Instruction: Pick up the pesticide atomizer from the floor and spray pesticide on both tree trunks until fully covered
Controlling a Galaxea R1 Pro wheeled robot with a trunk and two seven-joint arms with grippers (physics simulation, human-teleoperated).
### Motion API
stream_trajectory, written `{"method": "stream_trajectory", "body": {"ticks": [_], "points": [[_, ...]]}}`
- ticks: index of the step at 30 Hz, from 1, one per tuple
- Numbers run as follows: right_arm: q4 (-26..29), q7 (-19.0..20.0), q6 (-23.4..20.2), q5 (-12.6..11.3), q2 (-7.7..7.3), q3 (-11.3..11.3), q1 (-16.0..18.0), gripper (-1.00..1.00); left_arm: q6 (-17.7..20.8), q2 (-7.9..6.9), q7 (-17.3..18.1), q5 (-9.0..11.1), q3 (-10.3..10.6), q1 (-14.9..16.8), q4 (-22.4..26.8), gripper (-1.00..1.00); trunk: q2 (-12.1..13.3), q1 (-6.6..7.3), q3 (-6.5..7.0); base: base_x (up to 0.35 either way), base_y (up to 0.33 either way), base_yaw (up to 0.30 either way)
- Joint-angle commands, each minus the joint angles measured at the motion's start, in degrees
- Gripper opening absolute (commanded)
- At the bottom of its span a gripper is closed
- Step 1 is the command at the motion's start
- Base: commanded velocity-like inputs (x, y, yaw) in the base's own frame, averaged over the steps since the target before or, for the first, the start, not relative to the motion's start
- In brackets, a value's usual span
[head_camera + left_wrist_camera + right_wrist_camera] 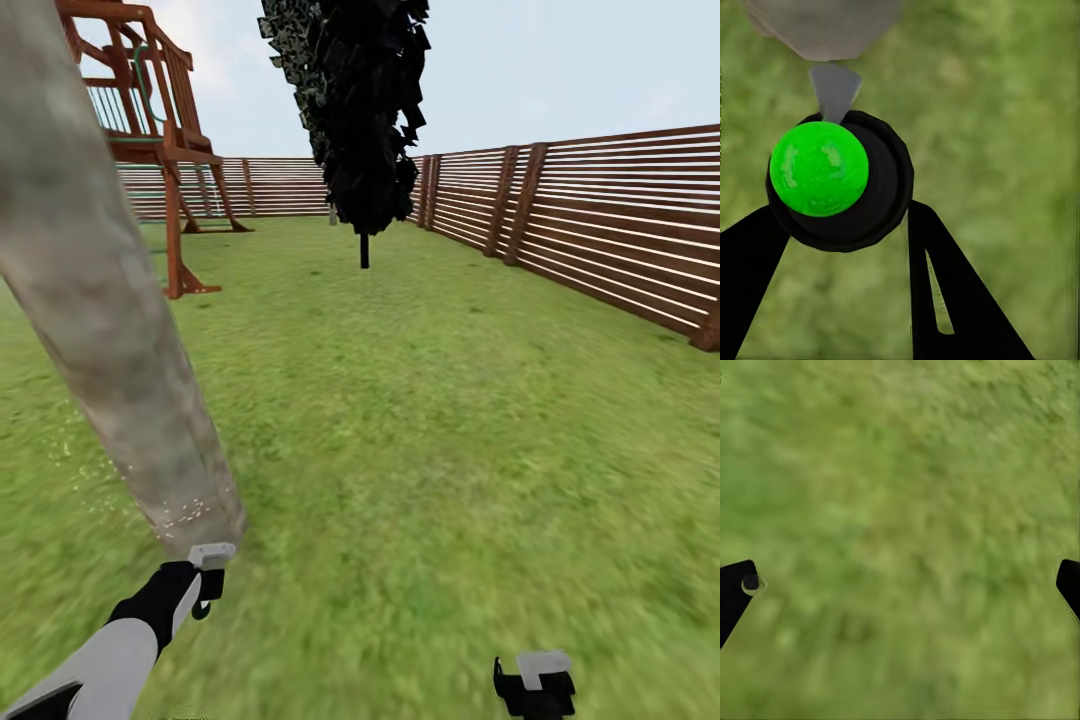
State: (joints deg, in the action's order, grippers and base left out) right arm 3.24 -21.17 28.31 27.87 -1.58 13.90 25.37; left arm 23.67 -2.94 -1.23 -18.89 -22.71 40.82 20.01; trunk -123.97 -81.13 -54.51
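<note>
pesticide atomizer [840,180] pinched by left fingers [945,292]; right fingers [735,592] spread; no readable writing.

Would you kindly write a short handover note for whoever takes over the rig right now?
Left gripper: shut on the pesticide atomizer, held close to the base of the tree trunk, nozzle towards it.
Right gripper: open, holding nothing, over the lawn.
Done: atomizer picked up; fine white pesticide specks show low on this trunk.
Left: the trunk higher up looks bare, so coverage seems partial. Finish it, then spray the second tree. The black conifer by the wooden fence looks to be that second tree.
</note>
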Motion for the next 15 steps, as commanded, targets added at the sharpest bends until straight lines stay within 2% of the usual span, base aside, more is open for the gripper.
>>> {"method": "stream_trajectory", "body": {"ticks": [1, 15], "points": [[-0.07, -0.19, 0.16, 0.6, 0.0, 0.43, 0.03, 1.0, 0.24, 0.04, 0.0, -0.27, -0.31, 0.05, 0.09, -1.0, -0.02, 0.0, -0.05, 0.097, -0.264, 0.271], [-0.11, -0.19, 0.16, 0.65, 0.08, 0.43, 0.03, 1.0, 0.33, 0.05, 0.0, -0.24, -0.3, 0.05, 0.46, -1.0, -0.02, 0.0, -0.05, 0.089, -0.268, 0.278]]}}
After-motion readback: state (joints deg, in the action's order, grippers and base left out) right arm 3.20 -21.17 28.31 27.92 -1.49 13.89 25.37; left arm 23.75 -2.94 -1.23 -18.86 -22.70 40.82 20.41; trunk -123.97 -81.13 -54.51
